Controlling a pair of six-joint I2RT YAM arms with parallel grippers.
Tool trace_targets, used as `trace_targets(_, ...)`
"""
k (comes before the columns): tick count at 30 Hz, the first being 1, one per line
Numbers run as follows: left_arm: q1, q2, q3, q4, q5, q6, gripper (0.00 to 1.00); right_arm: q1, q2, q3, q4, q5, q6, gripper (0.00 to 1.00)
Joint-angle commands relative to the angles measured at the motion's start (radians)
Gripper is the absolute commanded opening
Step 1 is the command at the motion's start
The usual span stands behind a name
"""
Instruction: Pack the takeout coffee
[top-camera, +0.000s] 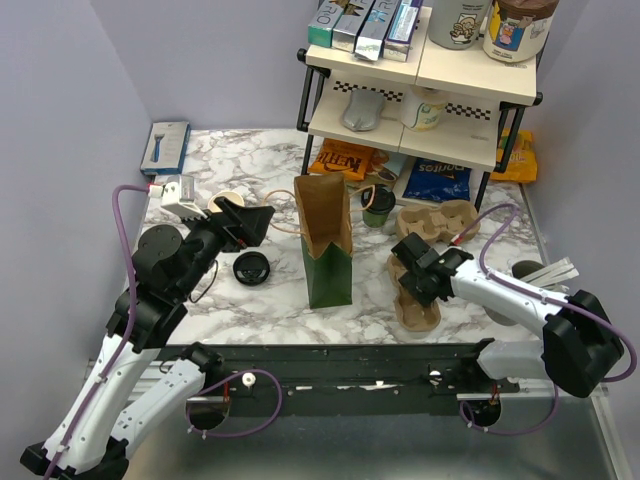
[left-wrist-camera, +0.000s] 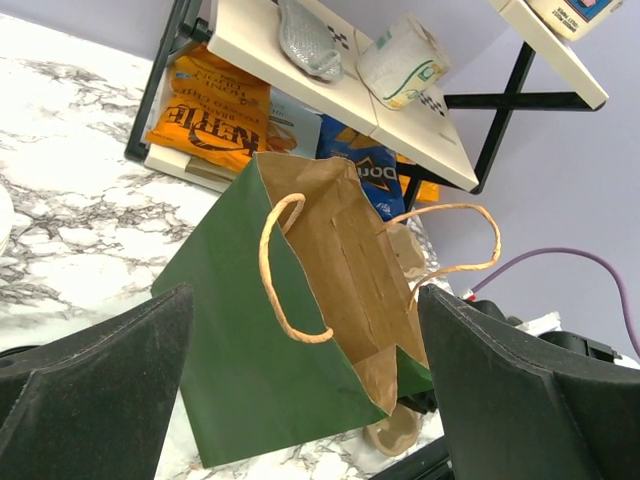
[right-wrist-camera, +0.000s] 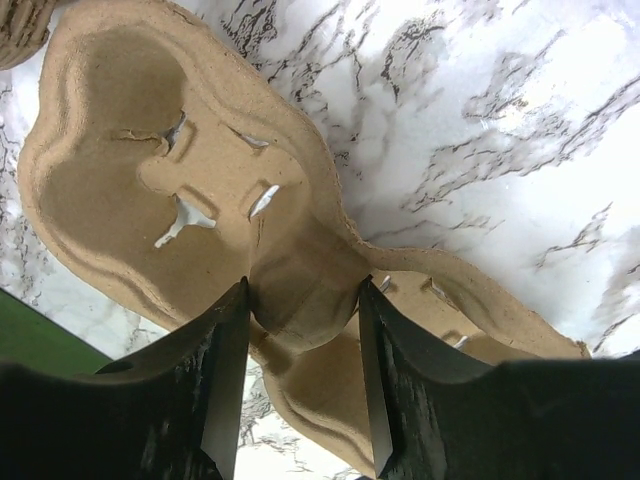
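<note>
The dark-green cup (top-camera: 378, 206) stands lidded on the marble behind and to the right of the upright green paper bag (top-camera: 329, 262). A loose black lid (top-camera: 251, 268) lies flat to the left of the bag. My left gripper (top-camera: 252, 222) hangs open and empty above the lid, facing the bag's open mouth (left-wrist-camera: 345, 265); its fingers (left-wrist-camera: 110, 390) are wide apart in the left wrist view. My right gripper (top-camera: 408, 262) is closed on the middle hump of a brown pulp cup carrier (top-camera: 418, 308), (right-wrist-camera: 130, 150), its fingertips (right-wrist-camera: 232, 330) pressed to both sides.
A second pulp carrier (top-camera: 440, 218) lies behind the right gripper. A grey cup with white sticks (top-camera: 532, 270) stands at the far right. A shelf rack (top-camera: 420, 95) with snack bags fills the back. A blue box (top-camera: 167, 146) lies back left.
</note>
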Motion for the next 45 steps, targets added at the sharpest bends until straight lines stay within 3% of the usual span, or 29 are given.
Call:
trace_targets(1,0.004,-0.009,-0.009,-0.003,-0.038,0.01,0.99,0.005,0.012,-0.021,-0.064,0.05,-0.022,0.45)
trace_targets(5,0.004,-0.023,-0.016,0.0,-0.042,0.012,0.99,0.005,0.044,-0.004,-0.06,0.036,-0.031,0.56)
trace_targets(11,0.003,-0.023,-0.018,-0.009,-0.046,0.013,0.99,0.005,0.095,0.033,-0.073,0.056,-0.051,0.55)
trace_targets(17,0.004,-0.02,-0.021,-0.003,-0.048,0.016,0.98,0.004,0.064,0.025,-0.097,0.047,-0.006,0.76)
trace_targets(20,0.003,-0.014,-0.019,-0.001,-0.037,0.02,0.98,0.004,0.014,0.001,-0.037,0.024,0.026,0.79)
trace_targets(25,0.001,-0.003,-0.019,-0.001,-0.054,0.023,0.98,-0.007,-0.02,-0.018,-0.009,0.073,0.061,0.73)
trace_targets(32,0.003,0.006,-0.016,-0.015,-0.08,0.024,0.98,-0.025,0.047,-0.027,0.015,0.009,0.054,0.69)
trace_targets(39,0.003,0.006,-0.022,-0.013,-0.081,0.024,0.98,-0.025,0.044,0.039,-0.027,0.019,-0.006,0.54)
trace_targets(45,0.003,0.0,-0.022,-0.018,-0.101,0.024,0.97,-0.024,-0.106,0.074,-0.132,0.055,-0.089,0.47)
